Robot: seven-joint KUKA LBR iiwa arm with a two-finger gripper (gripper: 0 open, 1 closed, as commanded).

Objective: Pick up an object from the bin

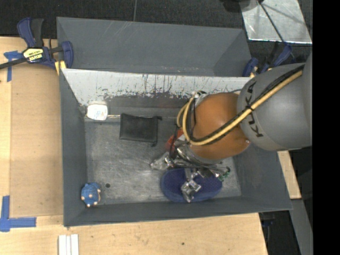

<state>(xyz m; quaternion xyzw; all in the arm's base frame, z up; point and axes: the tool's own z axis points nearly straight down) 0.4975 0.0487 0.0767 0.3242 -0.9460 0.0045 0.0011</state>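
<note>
Claw [187,186] hangs low in the near right part of the grey bin [74,158], under the arm's orange wrist cover [218,126]. Its metal tip is right on top of a dark blue, rounded, flattish thing [171,187] that lies on the bin floor close against the near wall. From where I stand, the metalwork is too tangled against the blue for me to tell whether the claw is open or closed, or whether it has any grip on the thing.

What matters is that the blue thing is straight beneath the claw, not off to either side. It looks a little wider along the near wall than it is from front to back, and the claw stands near the middle of that width. My guess is that the coming move needs little sideways correction, only a closing or a lift. The near wall is just beside it and could crowd the grasp.

The other things are well apart from the claw: a black block [139,128] up the floor to its left, a small white piece [97,112] in the far left corner, and a small blue toy [91,194] in the near left corner.
</note>
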